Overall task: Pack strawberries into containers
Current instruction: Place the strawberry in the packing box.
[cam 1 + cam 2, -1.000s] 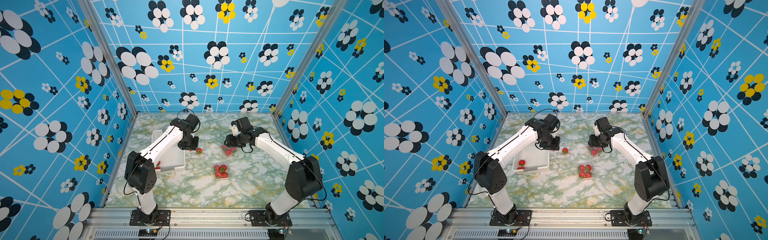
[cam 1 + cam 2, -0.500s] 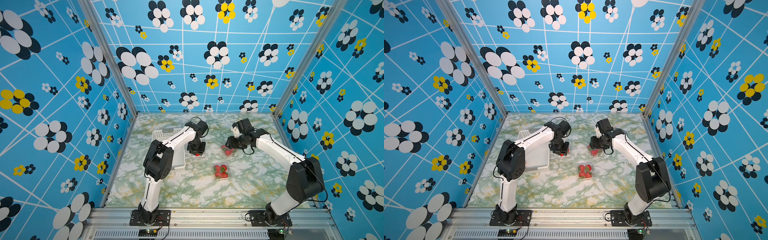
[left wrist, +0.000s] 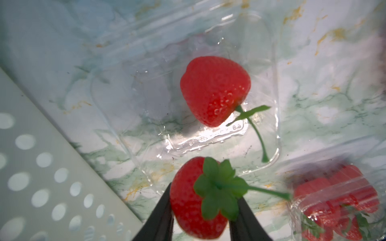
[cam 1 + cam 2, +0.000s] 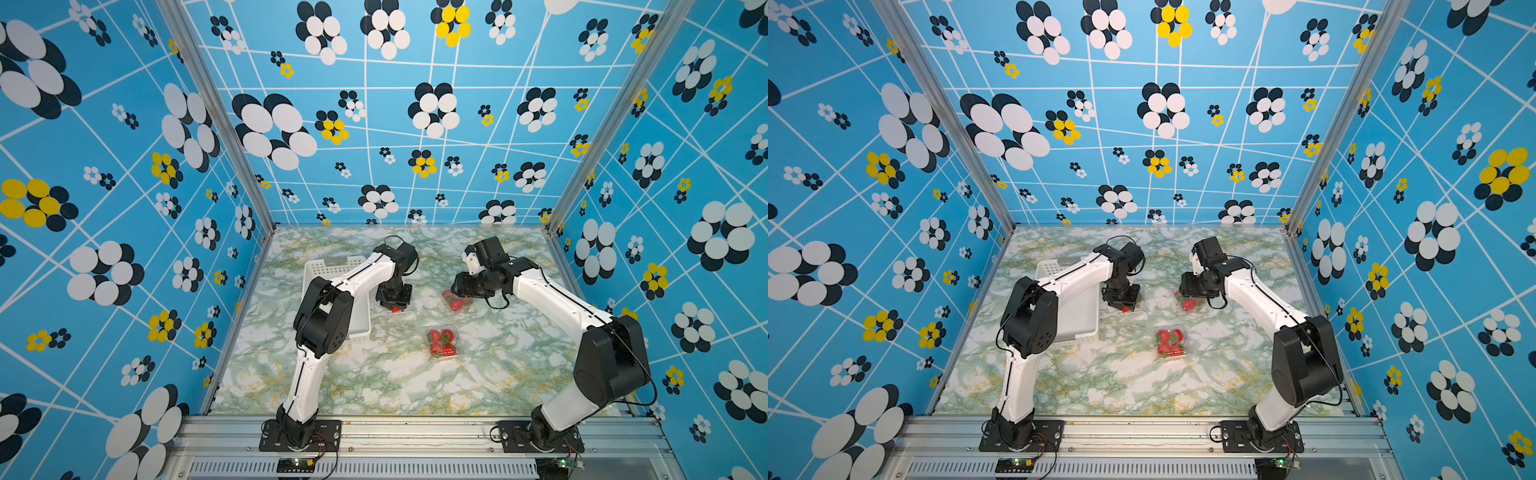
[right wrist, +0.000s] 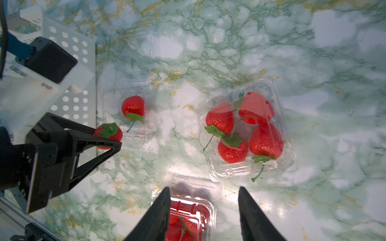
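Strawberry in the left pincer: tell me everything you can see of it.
The held strawberry is bright red, glossy, seed-dimpled, with a green leafy cap facing up and a thin green stem jutting sideways. The left pincer is shut on it, black fingers pressing opposite flanks. It hangs over the edge of an open clear punnet holding one other strawberry, beside the white perforated basket. Whether it touches the punnet cannot be told.

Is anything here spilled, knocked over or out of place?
Nothing stands out. No fruit lies loose on the table: the left gripper holds a strawberry by the open container, where a lone berry lies; the four-berry container and the third container under the open right gripper sit flat.
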